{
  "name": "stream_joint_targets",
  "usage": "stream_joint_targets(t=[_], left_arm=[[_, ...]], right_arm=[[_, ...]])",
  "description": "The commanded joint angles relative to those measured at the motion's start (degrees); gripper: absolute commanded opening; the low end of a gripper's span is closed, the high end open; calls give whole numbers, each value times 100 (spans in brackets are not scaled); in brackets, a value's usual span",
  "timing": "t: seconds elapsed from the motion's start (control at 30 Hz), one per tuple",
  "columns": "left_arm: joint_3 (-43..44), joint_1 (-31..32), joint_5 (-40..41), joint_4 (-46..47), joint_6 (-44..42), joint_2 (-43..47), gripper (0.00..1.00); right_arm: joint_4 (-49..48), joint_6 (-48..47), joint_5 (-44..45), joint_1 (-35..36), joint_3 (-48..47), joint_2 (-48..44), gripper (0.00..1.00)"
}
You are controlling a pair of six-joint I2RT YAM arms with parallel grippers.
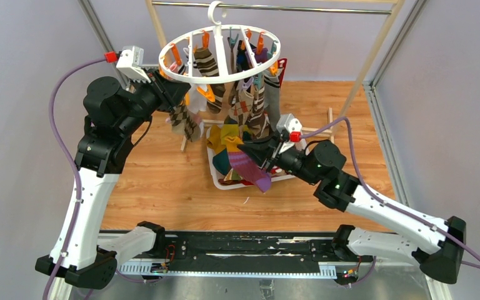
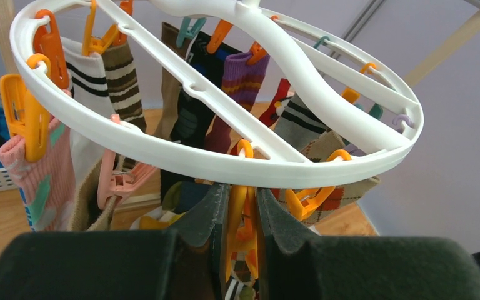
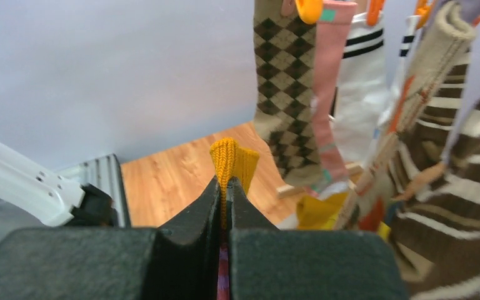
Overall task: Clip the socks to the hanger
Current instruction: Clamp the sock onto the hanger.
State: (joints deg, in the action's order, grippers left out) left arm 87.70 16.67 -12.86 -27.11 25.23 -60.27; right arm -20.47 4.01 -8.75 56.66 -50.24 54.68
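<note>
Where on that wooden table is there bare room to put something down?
Bare wood lies between the left arm and the white basket, and along the near edge in front of the basket. The far right corner beyond the right arm is bare too. Crowded: under the hanger, where hung socks dangle over the full basket.

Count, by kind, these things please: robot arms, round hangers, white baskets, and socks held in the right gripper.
Robot arms: 2 (left arm, right arm)
Round hanger: 1
White baskets: 2
Sock in the right gripper: 1
Total: 6
</note>
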Motion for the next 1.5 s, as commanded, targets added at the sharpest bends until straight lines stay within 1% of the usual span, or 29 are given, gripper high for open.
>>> stream_joint_targets(t=[0.0, 0.13, 0.27, 0.33, 0.5, 0.67, 0.8, 1.07, 1.23, 1.47], left_arm=[[-71, -14, -411, 20, 182, 124, 4], [-119, -19, -597, 144, 290, 155, 5], [-133, -21, -793, 248, 407, 167, 4], [-154, -14, -866, 311, 458, 177, 4], [-259, -15, -1029, 480, 575, 206, 3], [-365, -15, -1208, 607, 720, 223, 2], [-409, -14, -1342, 664, 805, 214, 1], [-434, -15, -1543, 800, 933, 154, 1], [-428, -14, -1605, 864, 1005, 130, 0], [-418, -14, -1573, 835, 994, 124, 0]], right_arm=[[-1867, 1069, -457, -71, 97, 525, 0], [-3138, 2030, -971, -72, -169, 1418, 0], [-4112, 2732, -1334, -76, -538, 2144, 0], [-4470, 2921, -1297, -77, -619, 2401, 0], [-5350, 3307, -849, -179, -621, 2932, 0], [-6170, 4027, -708, -441, -782, 3489, 0], [-6391, 4289, -751, -565, -917, 3727, 0], [-6779, 4917, -1139, -725, -1265, 4128, 0], [-6823, 5054, -1196, -761, -1375, 4233, 0], [-6865, 5003, -1136, -771, -1379, 4243, 0]])
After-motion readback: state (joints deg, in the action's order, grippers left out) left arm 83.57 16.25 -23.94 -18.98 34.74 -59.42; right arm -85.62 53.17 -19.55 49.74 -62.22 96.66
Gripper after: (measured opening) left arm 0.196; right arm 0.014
